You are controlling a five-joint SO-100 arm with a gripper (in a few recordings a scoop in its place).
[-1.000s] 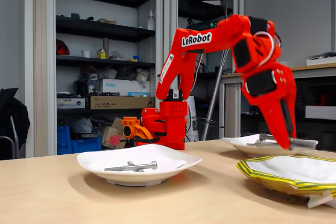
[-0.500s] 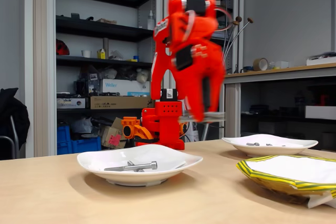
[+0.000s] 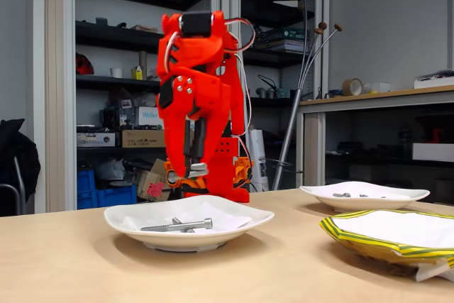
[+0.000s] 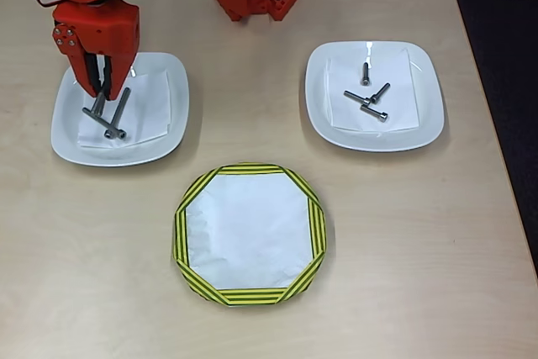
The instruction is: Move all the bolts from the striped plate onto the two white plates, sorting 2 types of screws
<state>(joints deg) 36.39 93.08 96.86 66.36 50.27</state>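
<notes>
My gripper (image 4: pixel 99 90) hangs over the left white plate (image 4: pixel 63 128), fingers clamped on two long bolts (image 3: pixel 197 169). Two long bolts (image 4: pixel 118 115) lie there already, short bolts (image 4: pixel 370 100) on the right white plate (image 4: pixel 424 124). Striped plate (image 4: pixel 189 245) is empty; only this drop left, I think.

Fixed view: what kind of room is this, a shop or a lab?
Probably a workshop or lab: open shelves crowded with boxes and gear, a workbench with a tape roll, and a red robot arm on the table.

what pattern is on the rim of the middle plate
Yellow and dark green stripes on the striped plate's rim, white centre; clearest in the overhead view.
</notes>
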